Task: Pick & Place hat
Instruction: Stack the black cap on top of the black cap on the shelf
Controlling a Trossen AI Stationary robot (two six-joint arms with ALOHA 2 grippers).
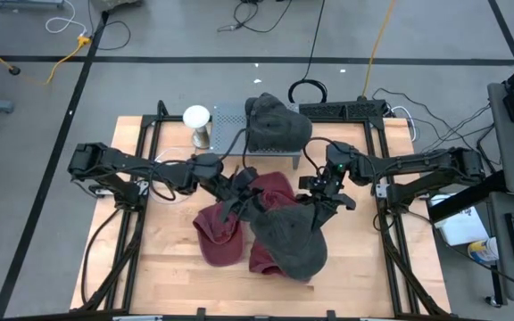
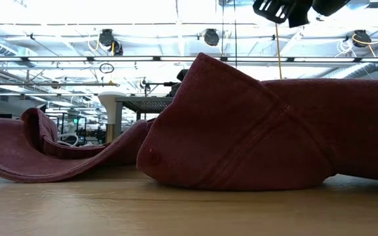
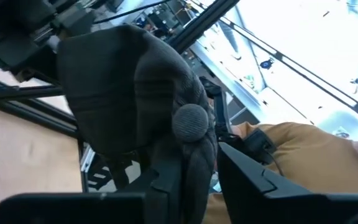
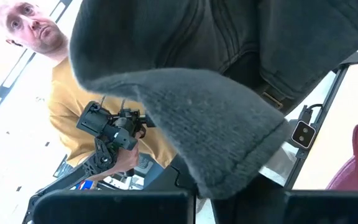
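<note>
A dark grey cap point(image 1: 290, 242) hangs in the air between my two grippers, over the near middle of the table. Its top button point(image 3: 190, 121) shows in the left wrist view and its brim point(image 4: 197, 118) in the right wrist view. My left gripper point(image 1: 241, 201) is closing on its left far side. My right gripper point(image 1: 321, 200) is shut on its right far side. A red cap point(image 1: 226, 227) lies on the wood partly beneath it and fills the low view point(image 2: 241, 131). A second grey cap point(image 1: 275, 125) sits on the metal rack at the far edge. My left gripper pinches the grey cap's crown cloth just below the top button point(image 3: 188, 168) between its two fingers point(image 3: 166, 180), coming level from the table's left. The cap is lifted clear of the table. My right gripper comes at the cap's far right rim from the table's right. Grey cloth point(image 4: 241, 199) runs down between its fingers, and the brim hides the place of contact. The cap hangs toward the near edge.
A white mushroom-shaped stand point(image 1: 196, 120) is at the far left beside the perforated metal rack point(image 1: 230, 120). Black frame rails point(image 1: 136, 214) run along both table sides. Bare wood point(image 1: 159, 267) lies near left. A person in a yellow shirt point(image 4: 73, 112) stands at the table's near side.
</note>
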